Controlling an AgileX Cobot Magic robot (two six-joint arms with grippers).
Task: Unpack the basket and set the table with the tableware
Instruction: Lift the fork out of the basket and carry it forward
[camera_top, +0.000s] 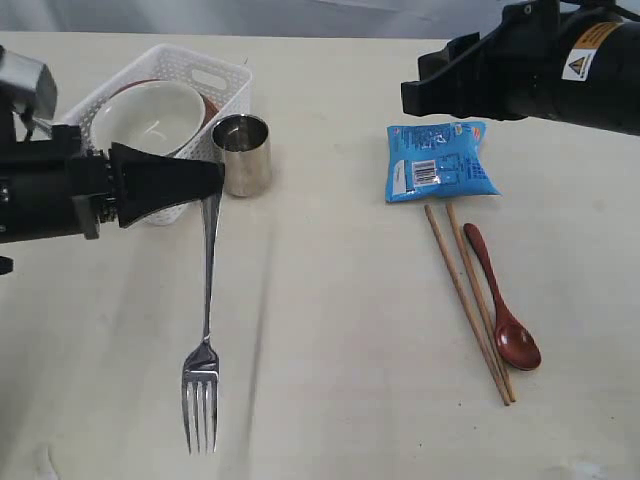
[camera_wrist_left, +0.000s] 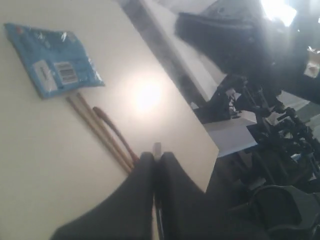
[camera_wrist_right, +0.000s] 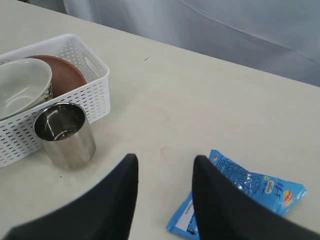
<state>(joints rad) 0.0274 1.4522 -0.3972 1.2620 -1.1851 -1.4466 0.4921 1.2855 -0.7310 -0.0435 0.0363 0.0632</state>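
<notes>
My left gripper (camera_top: 218, 180) is shut on the handle end of a steel fork (camera_top: 206, 330), which hangs tines-down over the table (camera_top: 340, 300). The handle tip (camera_wrist_left: 157, 147) pokes out between the closed fingers (camera_wrist_left: 145, 170). The white basket (camera_top: 215, 75) at the back left holds a cream bowl (camera_top: 150, 115) on a brown saucer (camera_wrist_right: 65, 75). A steel cup (camera_top: 243, 153) stands beside the basket. Wooden chopsticks (camera_top: 468, 300) and a reddish-brown spoon (camera_top: 500, 300) lie on the right. My right gripper (camera_wrist_right: 165, 162) hovers open and empty at the back right.
A blue snack packet (camera_top: 438, 160) lies just behind the chopsticks, below the right gripper. The table's right edge runs to the right of the packet and chopsticks, with other equipment beyond it.
</notes>
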